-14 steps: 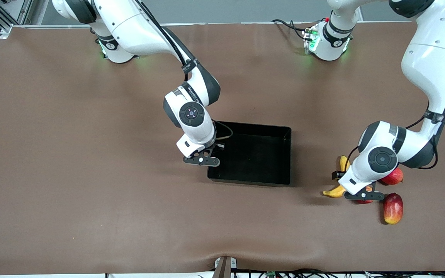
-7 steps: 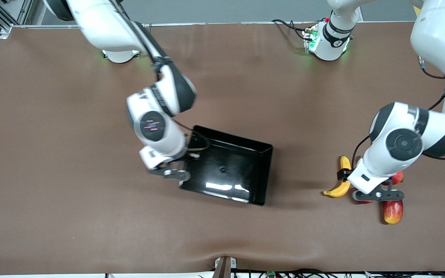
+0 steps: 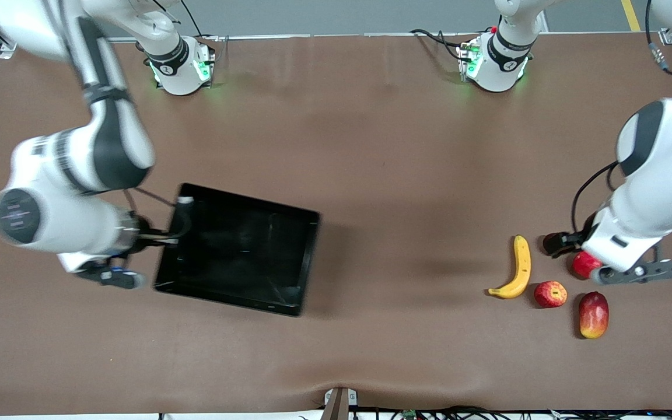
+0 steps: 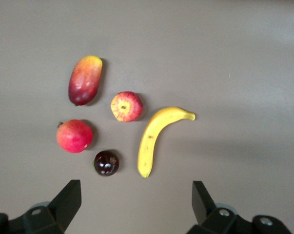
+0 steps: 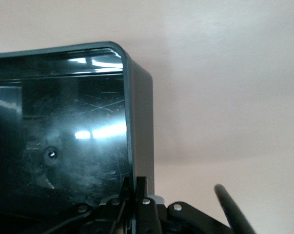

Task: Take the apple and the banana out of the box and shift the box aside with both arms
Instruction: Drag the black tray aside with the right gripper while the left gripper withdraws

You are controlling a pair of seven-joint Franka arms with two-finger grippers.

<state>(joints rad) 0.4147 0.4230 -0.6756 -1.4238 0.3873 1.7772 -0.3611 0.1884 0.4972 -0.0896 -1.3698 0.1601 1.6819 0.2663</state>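
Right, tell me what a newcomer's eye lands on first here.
The shallow glossy black plastic tray, tilted, held by its wall in the right gripper toward the right arm's end of the table. Then the fruit cluster under the open left gripper: long curved yellow banana beside the small round red apple.

High front overview of table (image 3: pixel 371 146); wrist cameras close, looking downward.

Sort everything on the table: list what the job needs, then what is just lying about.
Job: banana; apple; black tray, its wall clamped by the right pincer; left pincer, open over the fruit.

Lying about: mango; plum; round red fruit beside the plum.
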